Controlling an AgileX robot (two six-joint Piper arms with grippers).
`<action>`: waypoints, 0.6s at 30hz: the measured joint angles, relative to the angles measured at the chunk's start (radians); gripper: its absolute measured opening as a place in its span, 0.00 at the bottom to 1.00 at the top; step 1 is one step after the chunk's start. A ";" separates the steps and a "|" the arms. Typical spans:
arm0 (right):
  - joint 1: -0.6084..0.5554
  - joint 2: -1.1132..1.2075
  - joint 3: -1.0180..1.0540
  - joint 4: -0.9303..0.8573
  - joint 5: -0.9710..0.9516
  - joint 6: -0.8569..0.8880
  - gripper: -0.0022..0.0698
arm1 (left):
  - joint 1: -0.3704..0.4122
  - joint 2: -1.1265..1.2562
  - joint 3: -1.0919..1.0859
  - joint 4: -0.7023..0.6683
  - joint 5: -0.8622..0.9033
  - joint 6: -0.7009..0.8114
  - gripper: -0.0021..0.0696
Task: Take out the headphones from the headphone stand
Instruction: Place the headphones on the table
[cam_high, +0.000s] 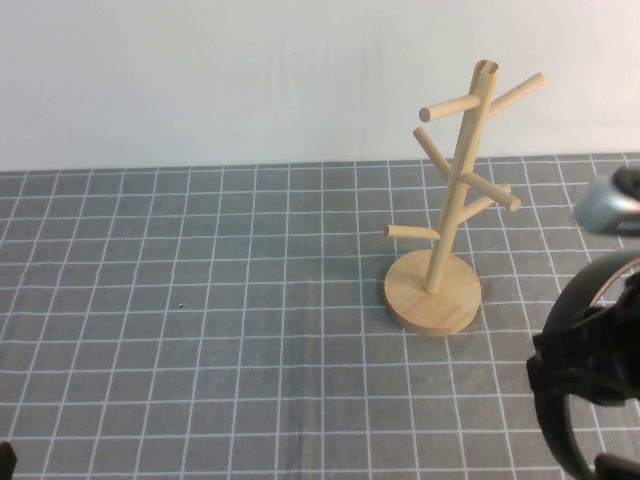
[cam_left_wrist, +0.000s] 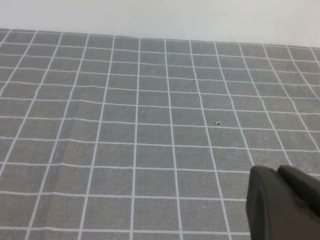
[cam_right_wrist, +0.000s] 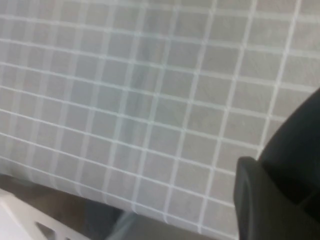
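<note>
The light wooden headphone stand (cam_high: 447, 232) stands on its round base right of the table's middle, and its pegs are all bare. The black headphones (cam_high: 556, 415) hang at the right edge of the high view, in front of and right of the stand, apart from it. Their thin headband curves round a dark mass that is my right gripper (cam_high: 592, 358), shut on the band. In the right wrist view one black finger (cam_right_wrist: 252, 200) shows beside a dark part of the headphones (cam_right_wrist: 300, 135). My left gripper (cam_left_wrist: 276, 172) is shut, low over the mat at the near left.
A grey mat with a white grid (cam_high: 200, 330) covers the table up to a white wall behind. A silver-grey part of the right arm (cam_high: 605, 207) shows at the right edge behind the headphones. The right wrist view shows the mat's edge (cam_right_wrist: 100, 200).
</note>
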 joint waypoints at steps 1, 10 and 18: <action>0.000 0.017 0.013 0.000 -0.004 0.003 0.12 | 0.000 0.000 0.000 0.000 0.000 0.000 0.02; 0.047 0.205 0.040 0.012 -0.096 -0.017 0.12 | 0.000 0.000 0.000 0.000 0.000 0.000 0.02; 0.132 0.423 0.038 0.086 -0.317 -0.050 0.12 | 0.000 0.000 0.000 0.000 0.000 0.000 0.02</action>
